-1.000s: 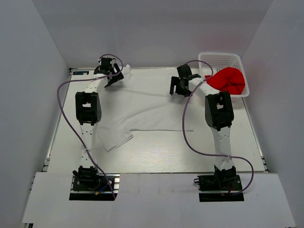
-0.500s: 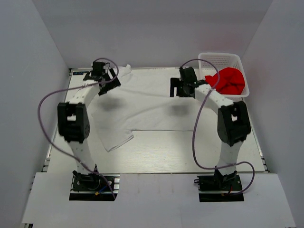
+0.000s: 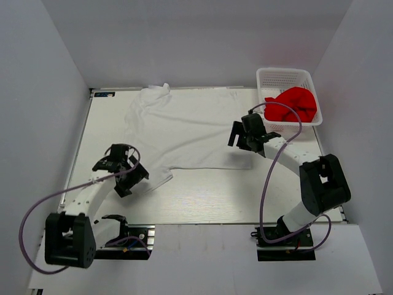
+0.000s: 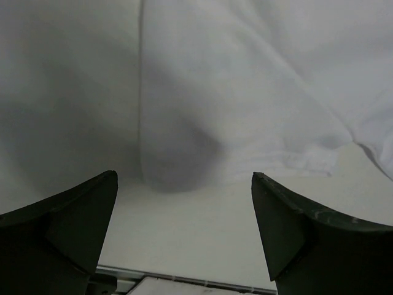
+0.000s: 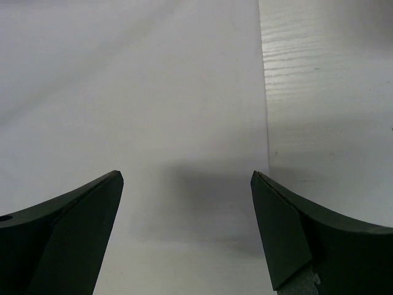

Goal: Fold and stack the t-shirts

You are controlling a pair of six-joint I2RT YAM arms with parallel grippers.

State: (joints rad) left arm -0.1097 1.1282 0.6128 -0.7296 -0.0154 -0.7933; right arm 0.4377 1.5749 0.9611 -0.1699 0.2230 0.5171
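— What do we see of the shirts?

— The white shirt lies spread on the surface, left of the basket. It is mostly flat, with soft creases running across it, a bunched bit at the corner farthest left of the basket, and a flap sticking out at the near left corner. The red shirt is crumpled inside the basket.

— And where are the arms?

— We find the right fingers just near-left of the basket, over the white shirt's right edge. In the right wrist view that straight edge runs up between them, with bare wood beside it. The left fingers are well apart from the basket, far to its left and nearer to us, at the flap. The left wrist view shows a rounded fold and a hem ahead of them.

— Are they holding anything?

— No. We see both pairs spread wide and released, with no cloth between them.
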